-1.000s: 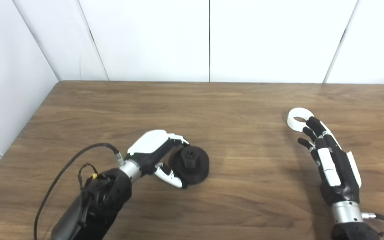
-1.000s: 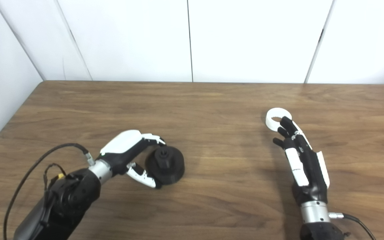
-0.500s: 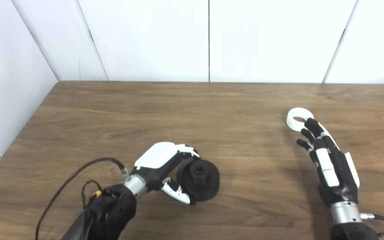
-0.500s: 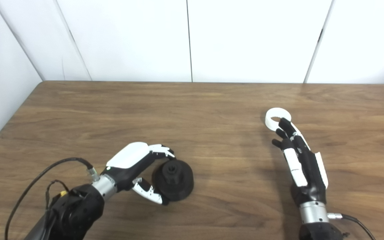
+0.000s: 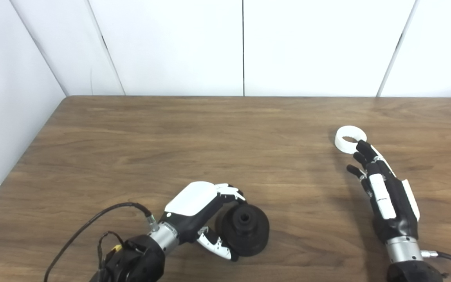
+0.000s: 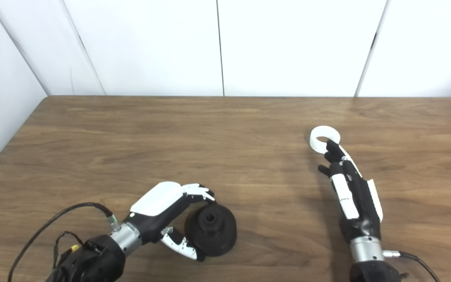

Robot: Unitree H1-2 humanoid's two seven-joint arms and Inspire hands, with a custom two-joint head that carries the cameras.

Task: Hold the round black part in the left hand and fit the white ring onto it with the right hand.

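A wooden bench (image 5: 225, 149) carries the two parts; nothing in view is a container. The round black part (image 5: 245, 230) sits at about 6 o'clock in the scene, near the front edge of the bench. It is a squat disc with a raised hub and a bore at its centre; the hub and bore face upward and slightly toward the cameras, so its axis stands roughly upright and its broad face lies flat on the wood.

The left hand (image 5: 200, 211) is wrapped around the part's left side. Its fingers (image 5: 231, 192) curl over the far rim at about 11 o'clock of the disc, and its thumb (image 5: 217, 247) presses the near rim at about 7 o'clock, so the part is pinched between them while its base rests on the bench.

The white ring (image 5: 350, 139) lies flat at about 3 o'clock in the scene, well apart from the black part, its hole facing upward. The right hand (image 5: 386, 192) hovers just beside it on the near side, pointing toward 12 o'clock. Its fingers (image 5: 364, 150) are stretched out and a little apart, the tip of the longest one overlapping the ring's near rim; whether it truly touches cannot be told. The hand grasps nothing.
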